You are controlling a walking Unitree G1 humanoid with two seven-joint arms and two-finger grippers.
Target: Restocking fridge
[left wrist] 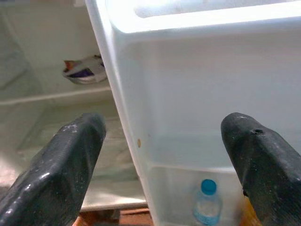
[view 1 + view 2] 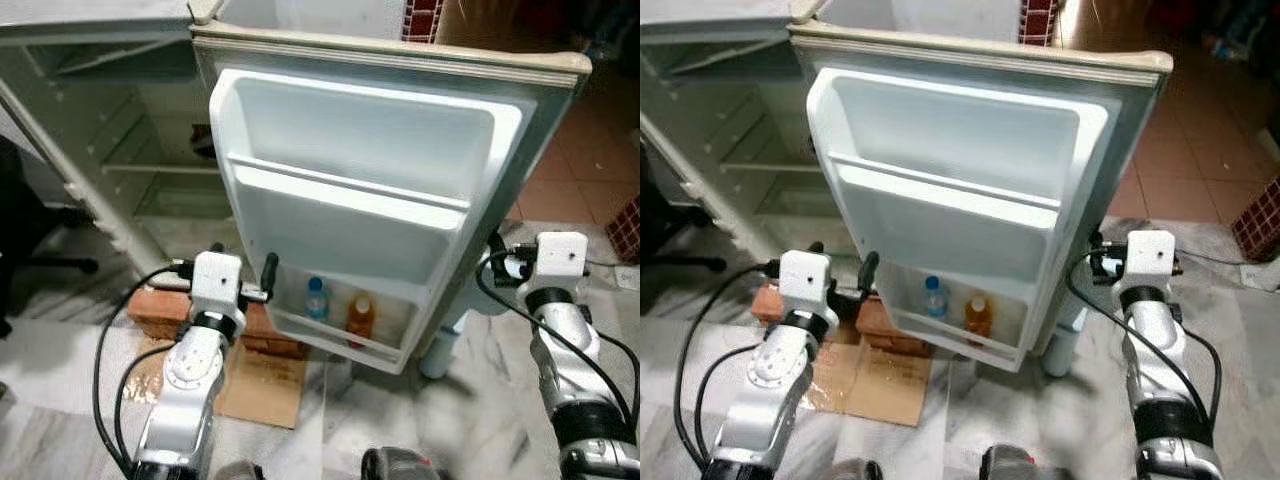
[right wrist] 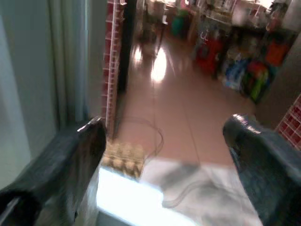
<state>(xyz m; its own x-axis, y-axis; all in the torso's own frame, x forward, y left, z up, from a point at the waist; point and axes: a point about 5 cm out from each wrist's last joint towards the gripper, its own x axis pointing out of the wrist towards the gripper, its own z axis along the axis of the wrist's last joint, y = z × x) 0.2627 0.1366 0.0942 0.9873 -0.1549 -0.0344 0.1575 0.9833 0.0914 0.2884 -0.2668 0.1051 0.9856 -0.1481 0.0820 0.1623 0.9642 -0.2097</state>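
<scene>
Standing open, the fridge door holds a blue-capped water bottle beside an orange bottle on its lowest shelf; no label is readable. Left end effector and right end effector both gape wide, empty.

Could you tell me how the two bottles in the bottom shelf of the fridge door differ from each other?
The blue-capped bottle is clear and pale, like water, while the orange bottle holds an orange drink under an orange cap. The blue-capped bottle stands nearer the left hand; the orange bottle stands nearer the door's outer edge. Both stand upright, side by side, in the same bottom shelf of the fridge door.
</scene>
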